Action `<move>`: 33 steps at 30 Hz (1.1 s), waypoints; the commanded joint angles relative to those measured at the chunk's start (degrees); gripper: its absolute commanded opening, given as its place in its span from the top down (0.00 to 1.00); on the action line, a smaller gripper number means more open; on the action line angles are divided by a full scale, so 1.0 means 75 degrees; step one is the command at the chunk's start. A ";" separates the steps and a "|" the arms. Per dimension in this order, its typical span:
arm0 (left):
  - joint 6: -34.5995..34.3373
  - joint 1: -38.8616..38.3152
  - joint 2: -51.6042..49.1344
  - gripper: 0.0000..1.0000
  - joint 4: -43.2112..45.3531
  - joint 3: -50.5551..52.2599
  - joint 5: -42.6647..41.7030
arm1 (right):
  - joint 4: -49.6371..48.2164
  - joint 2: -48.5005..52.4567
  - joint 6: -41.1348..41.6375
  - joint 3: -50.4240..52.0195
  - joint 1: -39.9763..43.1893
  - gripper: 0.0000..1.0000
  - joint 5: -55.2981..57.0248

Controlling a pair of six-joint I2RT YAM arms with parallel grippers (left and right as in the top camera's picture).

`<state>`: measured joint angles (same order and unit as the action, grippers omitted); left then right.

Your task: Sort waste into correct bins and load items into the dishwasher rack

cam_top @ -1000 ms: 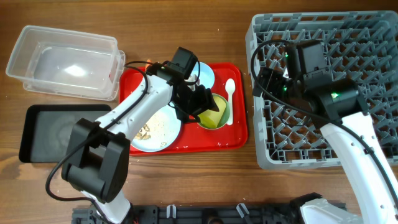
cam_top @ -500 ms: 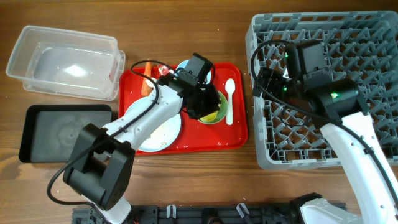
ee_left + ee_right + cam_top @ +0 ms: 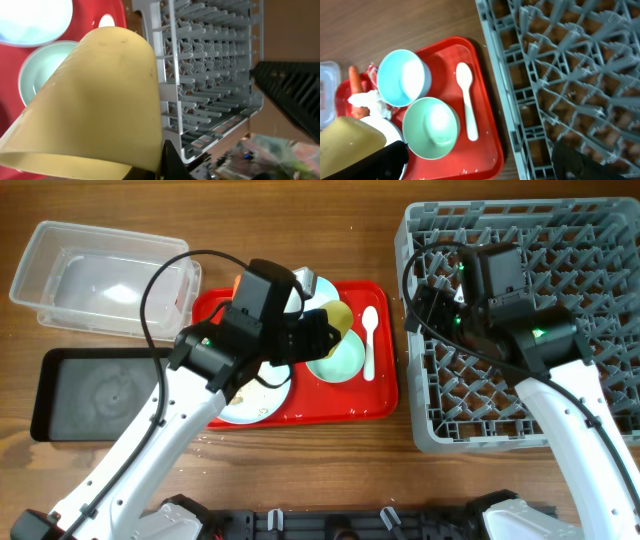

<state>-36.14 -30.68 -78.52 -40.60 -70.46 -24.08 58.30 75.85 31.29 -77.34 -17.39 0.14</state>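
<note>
A flat red serving tray (image 3: 372, 402) with rounded corners and a low rim lies just to 9 o'clock of the overhead view's middle, long sides running 9 to 3. It rests on a brown wooden table (image 3: 300, 230) with grain running likewise; at 5 o'clock in the left wrist view, blurred clutter (image 3: 265, 152)

Small yellow-green plastic cup (image 3: 90, 100): plain dull mustard outside, no pattern. Flat red plastic serving tray (image 3: 385, 395): even bright red. Round pale green bowl (image 3: 430, 127) and round pale blue bowl (image 3: 402, 77), both whitish inside. Plain white plastic spoon (image 3: 466, 100). Small orange carrot (image 3: 354, 80); crumpled white tissue (image 3: 367, 100). Pale blue round plate (image 3: 270, 402), flecked with beige food crumbs (image 3: 258, 385). Large square grey plastic rack (image 3: 590, 240), grid-patterned. Clear plastic rectangular tub (image 3: 110, 232). Shallow black rectangular tray (image 3: 100, 395). Brown wood-grain table (image 3: 300, 230).
</note>
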 commanded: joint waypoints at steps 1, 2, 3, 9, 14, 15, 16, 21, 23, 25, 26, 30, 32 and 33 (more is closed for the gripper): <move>0.1501 0.0044 0.0017 0.96 -0.0029 -0.0020 -0.0542 | -0.0498 -0.0038 -0.1547 -0.0073 0.0009 0.04 -0.1431; 0.2043 0.0096 0.0012 0.96 0.0003 -0.0020 -0.1125 | -0.0627 0.0009 -0.1947 -0.0073 0.0009 0.05 -0.1816; 0.2448 0.0178 0.0015 0.96 0.0012 -0.0020 -0.1647 | -0.0702 0.0061 -0.2189 -0.0073 0.0009 0.05 -0.2034; 0.4185 0.2495 0.0017 0.96 -0.0525 -0.0020 -0.6059 | -0.1177 0.0149 -0.4421 -0.0073 0.0009 0.05 -0.4788; 0.4191 0.3602 0.0017 0.96 -0.0641 -0.0020 -0.7901 | -0.1763 0.0160 -0.5633 -0.0073 0.0009 0.05 -0.7533; 0.4188 0.3666 0.0017 0.96 -0.0644 -0.0020 -0.8364 | -0.2005 0.0160 -0.5616 -0.0073 0.0009 0.05 -0.7828; 0.4156 0.3675 0.0017 0.96 -0.0632 -0.0020 -0.8722 | -0.2215 0.0160 -0.5569 -0.0073 0.0009 0.04 -0.8026; 0.3488 0.3497 0.0029 0.96 -0.0624 -0.0020 -0.8839 | -0.3264 0.0233 -0.5109 -0.0073 -0.0015 0.05 -0.8757; 0.3381 0.3314 0.0029 0.96 -0.0621 -0.0020 -0.8839 | -0.3418 0.0341 -0.4992 -0.0073 -0.0015 0.05 -0.8559; 0.3383 0.3220 0.0029 0.96 -0.0621 -0.0020 -0.8839 | -0.3468 0.0443 -0.4666 -0.0073 -0.0015 0.05 -0.7973; 0.3386 0.3203 0.0035 0.96 -0.0621 -0.0020 -0.8839 | -0.3485 0.0493 -0.4578 -0.0073 -0.0015 0.05 -0.7784; 0.3561 0.3203 0.0187 0.96 -0.0548 -0.0020 -0.8839 | -0.3471 0.0688 -0.4575 -0.0073 -0.0015 0.05 -0.7968; 0.3558 0.3197 0.0251 0.96 -0.0530 -0.0020 -0.8839 | -0.3418 0.0729 -0.4648 -0.0073 -0.0015 0.04 -0.8463; 0.3558 0.3188 0.0259 0.96 -0.0536 -0.0020 -0.8839 | -0.3375 0.0737 -0.4794 -0.0073 -0.0023 0.04 -0.8740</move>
<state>-9.96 -6.48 -78.52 -44.95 -70.43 -88.38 32.38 80.62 -3.70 -77.34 -17.37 -59.94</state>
